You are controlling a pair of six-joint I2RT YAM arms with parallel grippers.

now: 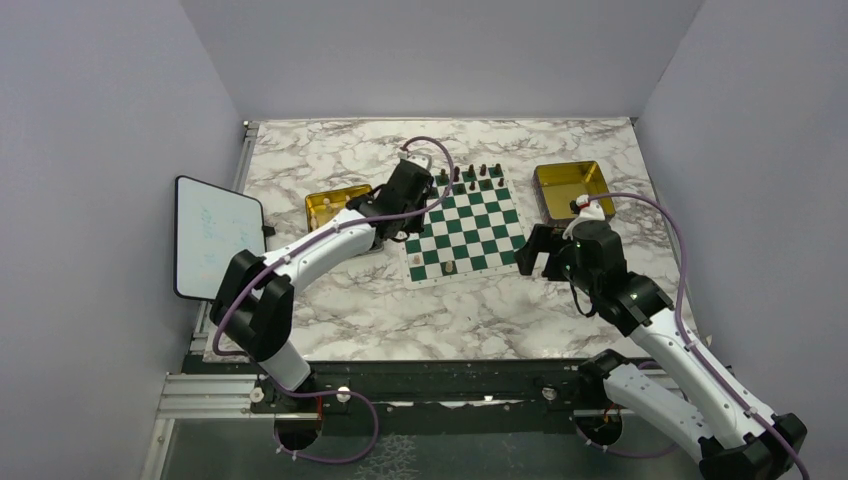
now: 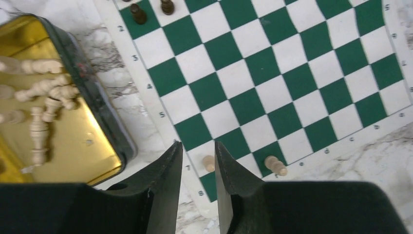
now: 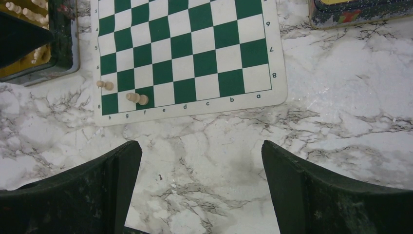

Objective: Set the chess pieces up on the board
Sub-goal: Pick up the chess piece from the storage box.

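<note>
The green and white board [image 1: 470, 228] lies mid-table. Two cream pieces stand near its near left corner [image 1: 417, 260] [image 1: 450, 267]; they also show in the left wrist view [image 2: 209, 163] [image 2: 275, 165] and the right wrist view [image 3: 105, 85] [image 3: 138, 98]. More cream pieces [image 2: 44, 92] lie in the left gold tray [image 2: 97, 112]. My left gripper [image 2: 197, 144] hangs above the board's left edge, slightly open and empty, with the corner pawn seen below its gap. My right gripper [image 3: 200, 144] is wide open and empty over marble by the board's near right corner.
Dark pieces [image 2: 139, 13] stand along the board's far rows [image 1: 470, 175]. A second gold tray [image 1: 572, 187] sits right of the board. A whiteboard stands at the left table edge. Walls close in the table on three sides.
</note>
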